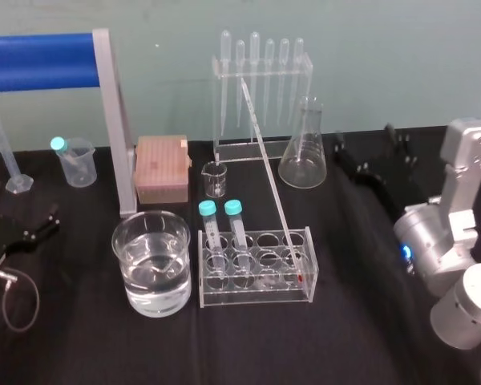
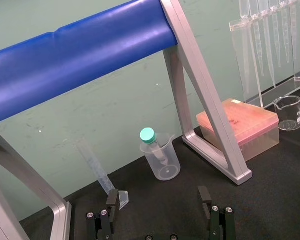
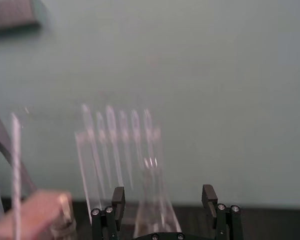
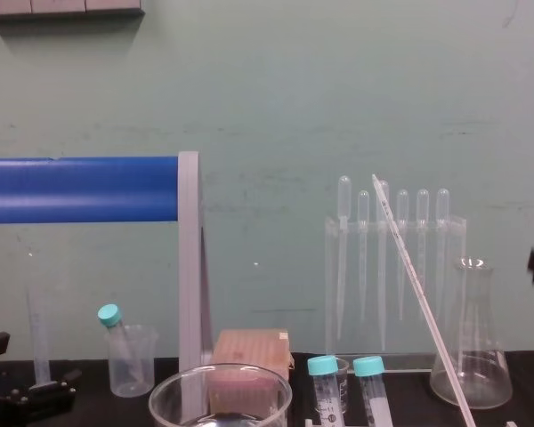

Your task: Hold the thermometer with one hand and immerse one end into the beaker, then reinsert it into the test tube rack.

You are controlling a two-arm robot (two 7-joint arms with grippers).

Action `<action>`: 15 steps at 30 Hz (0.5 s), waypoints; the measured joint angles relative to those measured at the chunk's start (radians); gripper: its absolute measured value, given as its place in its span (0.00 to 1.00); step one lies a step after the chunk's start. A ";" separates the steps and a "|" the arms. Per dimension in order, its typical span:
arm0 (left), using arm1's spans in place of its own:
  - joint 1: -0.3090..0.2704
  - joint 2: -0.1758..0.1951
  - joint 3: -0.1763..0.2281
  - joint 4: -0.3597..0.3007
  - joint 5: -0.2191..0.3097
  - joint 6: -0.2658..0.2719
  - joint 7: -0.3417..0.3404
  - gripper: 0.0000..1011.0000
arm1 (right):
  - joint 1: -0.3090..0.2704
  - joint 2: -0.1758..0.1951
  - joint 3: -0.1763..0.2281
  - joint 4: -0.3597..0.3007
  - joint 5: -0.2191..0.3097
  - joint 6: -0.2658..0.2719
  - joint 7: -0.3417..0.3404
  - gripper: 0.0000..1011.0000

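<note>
The thermometer (image 1: 269, 172) is a long thin glass rod leaning in the clear test tube rack (image 1: 256, 298), red tip down in a right-hand hole; from the chest it (image 4: 418, 289) slants up to the left. Left of the rack stands the wide glass beaker (image 1: 156, 290), part full of water. My right gripper (image 1: 369, 156) hovers open to the right of the rack, in front of the flask's level, holding nothing; its fingers (image 3: 118, 196) stand wide apart. My left gripper (image 2: 159, 200) rests open at the table's far left (image 1: 20, 241).
Two teal-capped tubes (image 1: 221, 228) stand in the rack. Behind it are a small glass beaker (image 1: 215, 178), a pipette stand (image 1: 260, 76), a conical flask (image 1: 303, 152) and a pink tip box (image 1: 161, 168). A blue-barred metal frame (image 1: 112, 120) rises left, with a plastic beaker (image 1: 76, 163).
</note>
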 joint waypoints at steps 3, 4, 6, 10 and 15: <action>0.000 0.000 0.000 0.000 0.000 0.000 0.000 1.00 | -0.001 -0.014 0.000 0.018 -0.004 0.053 -0.011 0.99; 0.000 0.000 0.000 0.000 0.000 0.000 0.000 1.00 | -0.001 -0.017 0.000 0.022 -0.005 0.062 -0.013 0.99; 0.000 0.000 0.000 0.000 0.000 0.000 0.000 1.00 | 0.000 -0.027 0.002 0.035 -0.011 0.083 -0.019 0.99; 0.000 0.000 0.000 0.000 0.000 0.000 0.000 1.00 | 0.000 -0.039 0.008 0.045 -0.016 0.098 -0.020 0.99; 0.000 0.000 0.000 0.000 0.000 0.000 0.000 1.00 | 0.000 -0.040 0.009 0.046 -0.017 0.100 -0.019 0.99</action>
